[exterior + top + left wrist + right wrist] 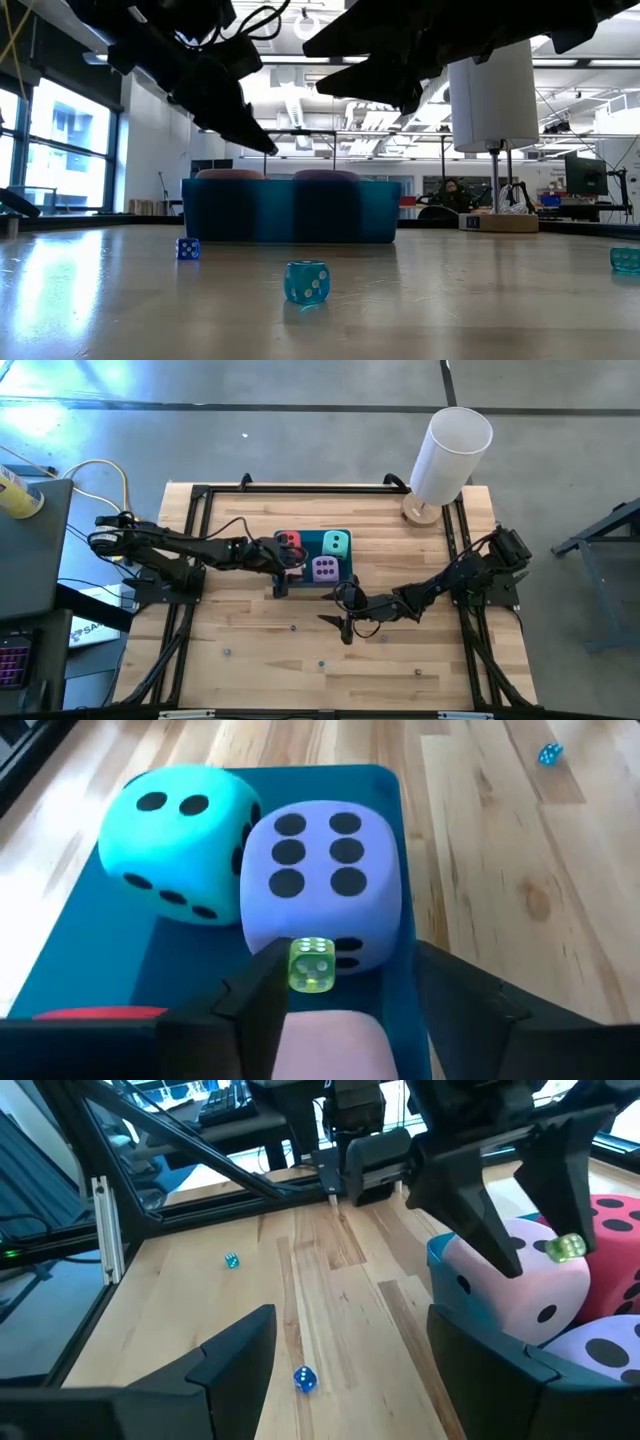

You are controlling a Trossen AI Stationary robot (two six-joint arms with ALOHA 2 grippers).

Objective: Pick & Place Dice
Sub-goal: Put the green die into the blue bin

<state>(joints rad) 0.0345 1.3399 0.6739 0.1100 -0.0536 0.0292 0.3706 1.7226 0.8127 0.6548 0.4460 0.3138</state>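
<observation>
Purple die [322,880] upright in blue tray [70,960], six-face up

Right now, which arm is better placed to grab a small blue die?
Right. The right pincer, open, hangs over the table, a small blue die just ahead. The left pincer is above the blue tray, a yellow-green die between its fingers.

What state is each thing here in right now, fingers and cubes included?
Left fingers: open, over the blue tray.
Yellow-green die: between the left fingers, ungripped.
Right fingers: open, empty, above the table.
Teal die: in tray, two dots up.
Purple die: in tray, six dots up.
Pink die: in tray, under the left fingers.
Red die: in tray.
Small blue dice: loose on the table.
White cylinder: upright.
</observation>
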